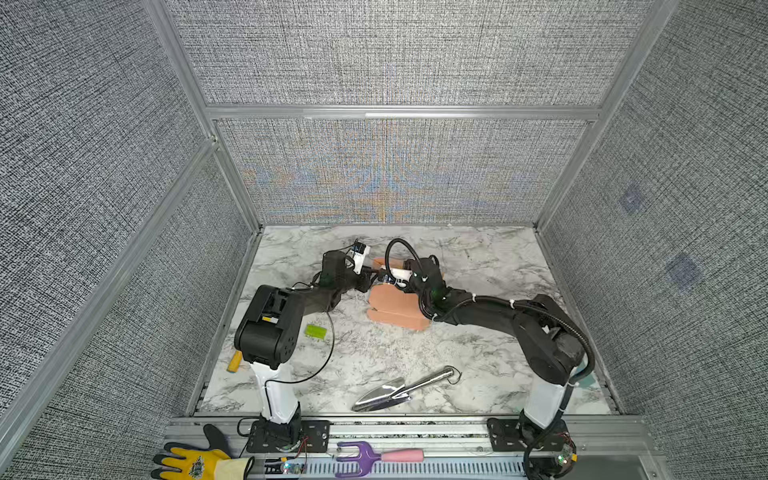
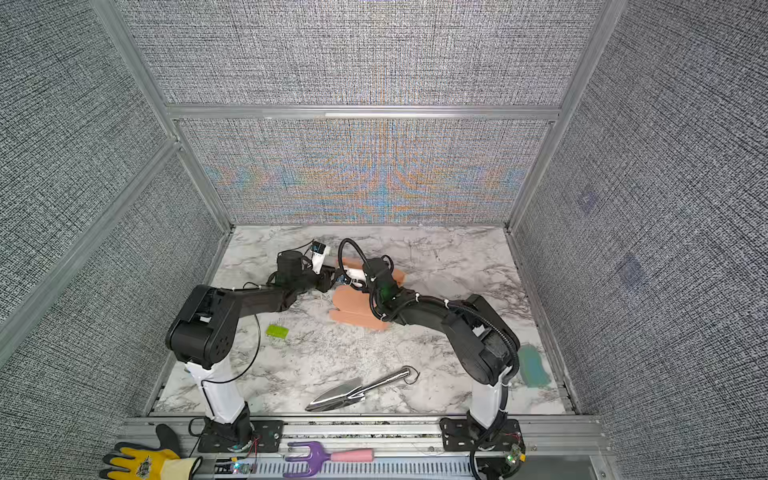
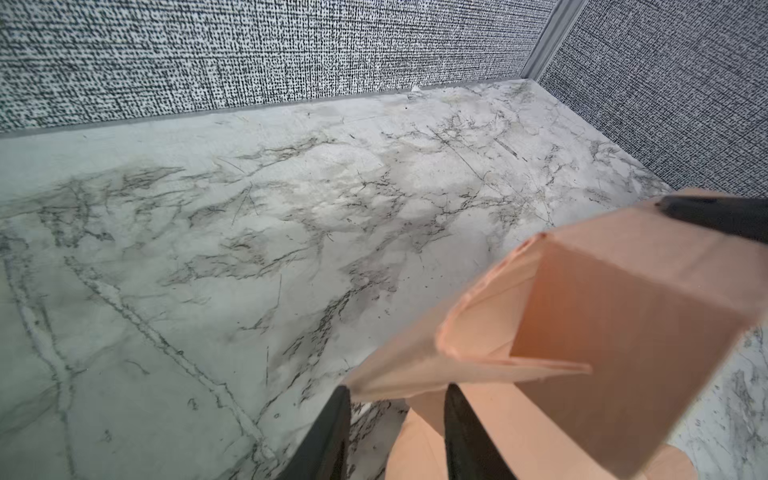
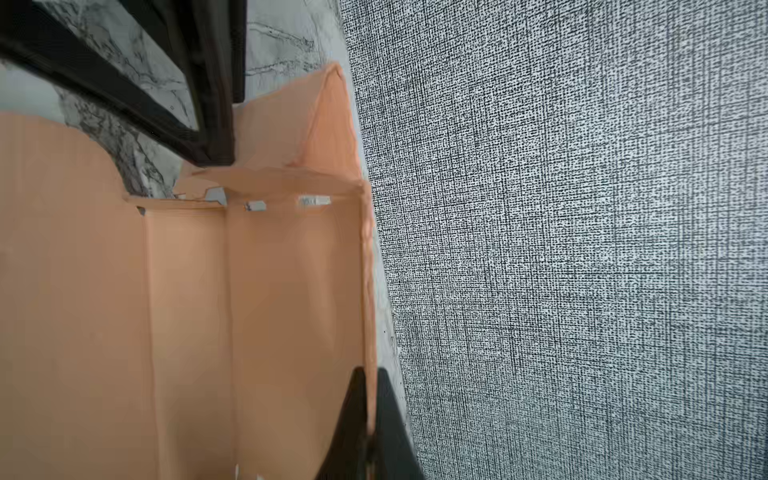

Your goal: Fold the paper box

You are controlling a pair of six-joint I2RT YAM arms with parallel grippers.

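We pinch the paper box [image 4: 187, 311] by its raised side wall with our right gripper [image 4: 369, 428].
At the lower middle of the frame, our two black fingers press together on the thin edge of an upright salmon-pink wall. The box's creased panels fill the left half. In the upper left, our left gripper [image 4: 212, 145] sits over the marble table [image 4: 286, 37], its tip against a bent flap at the box's far end. A grey woven wall [image 4: 582, 249] fills the right half.
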